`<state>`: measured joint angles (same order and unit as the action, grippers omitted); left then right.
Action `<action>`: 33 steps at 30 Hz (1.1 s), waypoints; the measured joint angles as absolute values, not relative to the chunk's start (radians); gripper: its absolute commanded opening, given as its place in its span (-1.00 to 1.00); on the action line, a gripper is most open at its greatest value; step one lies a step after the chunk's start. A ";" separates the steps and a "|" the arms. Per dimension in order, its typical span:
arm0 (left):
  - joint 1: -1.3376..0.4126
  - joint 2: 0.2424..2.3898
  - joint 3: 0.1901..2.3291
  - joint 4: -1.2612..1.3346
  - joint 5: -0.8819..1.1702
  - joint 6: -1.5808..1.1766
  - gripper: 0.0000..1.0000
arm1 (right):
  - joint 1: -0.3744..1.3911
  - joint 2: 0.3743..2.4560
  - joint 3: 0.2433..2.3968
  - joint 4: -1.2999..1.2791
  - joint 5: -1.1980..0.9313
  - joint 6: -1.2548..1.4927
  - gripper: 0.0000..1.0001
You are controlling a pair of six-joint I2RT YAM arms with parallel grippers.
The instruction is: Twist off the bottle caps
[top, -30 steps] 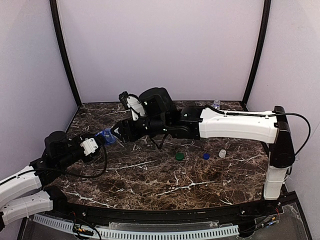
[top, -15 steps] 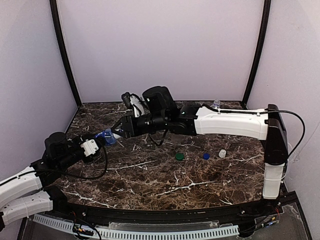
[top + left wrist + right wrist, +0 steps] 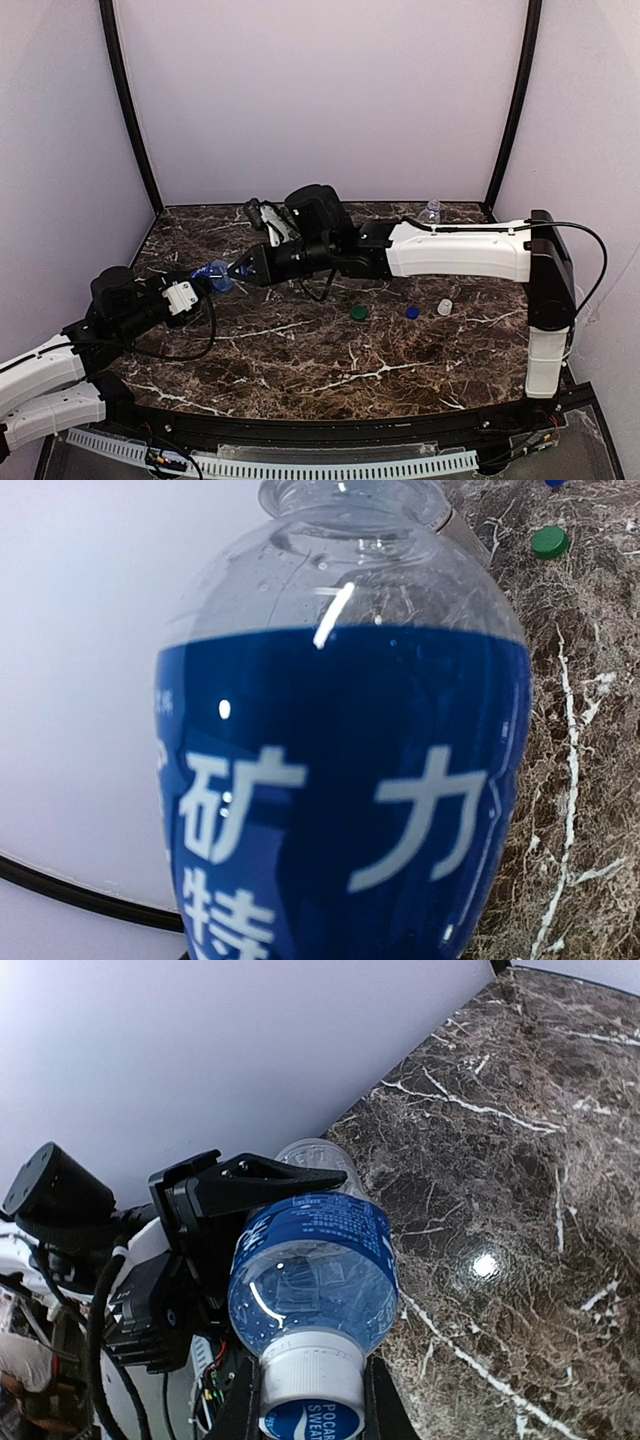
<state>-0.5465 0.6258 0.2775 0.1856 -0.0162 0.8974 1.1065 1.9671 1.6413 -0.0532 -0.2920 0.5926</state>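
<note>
A blue-labelled bottle [image 3: 212,272] [image 3: 340,780] [image 3: 315,1260] is held sideways above the table's left side, with my left gripper [image 3: 190,290] shut on its body. One black left finger [image 3: 250,1182] runs along the label; in the left wrist view the bottle hides the fingers. The bottle's cap [image 3: 310,1380], white with a blue printed top, faces right. My right gripper [image 3: 236,268] [image 3: 310,1408] is shut on that cap, one finger [image 3: 243,1400] on each side of it. Loose caps lie on the table: green [image 3: 359,313] [image 3: 549,542], blue [image 3: 412,312] and white [image 3: 444,307].
A small clear bottle [image 3: 431,210] stands at the back right corner by the black frame post [image 3: 505,120]. White walls close in the dark marble table [image 3: 330,370] on three sides. The right arm [image 3: 460,250] stretches across the middle of the table.
My right gripper has stayed near the bottle's mouth and closed its fingers on the cap. The left gripper has kept the bottle almost still.
</note>
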 measured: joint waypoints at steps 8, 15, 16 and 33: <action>-0.536 0.613 0.285 0.128 0.054 0.870 -0.33 | 1.117 1.967 1.642 -0.081 -0.320 0.506 -1.00; -0.524 0.614 0.360 -0.101 0.320 0.737 -0.41 | 1.176 1.877 1.566 -0.146 -0.278 0.098 -1.00; -0.524 0.615 0.368 -0.133 0.364 0.719 -0.42 | 1.187 1.861 1.550 -0.149 -0.272 0.038 -1.00; -0.547 0.625 0.409 -0.444 0.724 0.658 -0.51 | 1.421 1.792 1.522 -0.339 0.066 -1.418 -1.00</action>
